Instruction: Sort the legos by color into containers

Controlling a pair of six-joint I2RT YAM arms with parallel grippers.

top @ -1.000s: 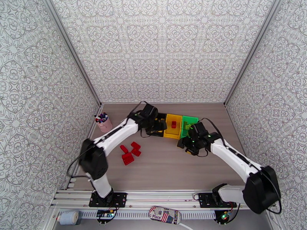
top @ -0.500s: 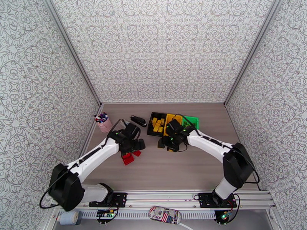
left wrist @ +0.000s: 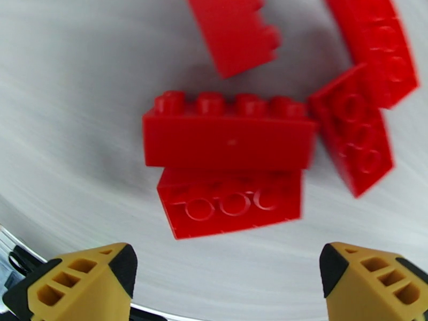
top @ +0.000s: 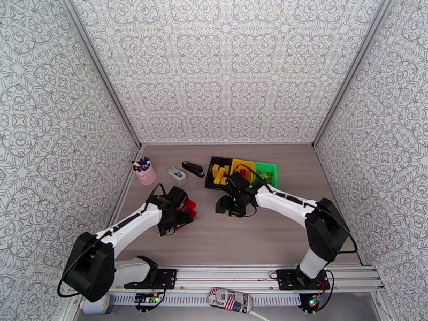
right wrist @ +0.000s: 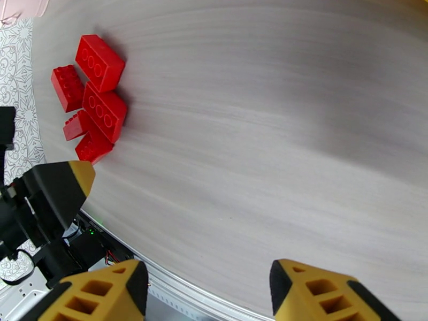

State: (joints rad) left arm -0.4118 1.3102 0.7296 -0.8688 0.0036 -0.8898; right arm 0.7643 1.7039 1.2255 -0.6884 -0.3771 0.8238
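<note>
Legos: a heap of red bricks (top: 191,207) lies on the table (top: 257,236), left of the middle and well apart from the bins. Some yellow bricks (top: 219,173) are in the black bin (top: 209,175).
Bins: the black bin, yellow bin (top: 243,162) and green bin (top: 266,166) stand in a row at the far side. The right arm covers part of the yellow one, so I cannot tell surely what is in it.
Left gripper (left wrist: 229,266): low over the red heap, fingers spread wide, nothing held. A four-stud brick (left wrist: 227,135) lies just ahead, touching another brick.
Right gripper (right wrist: 206,276): just near of the bins, fingers about half apart, nothing between them.
Step in hand: the left arm seems lined up to pick one red brick.
Next move: lower over a single brick and close on its narrow sides without catching the touching neighbour. Then carry it far and right to the bin for red.
</note>
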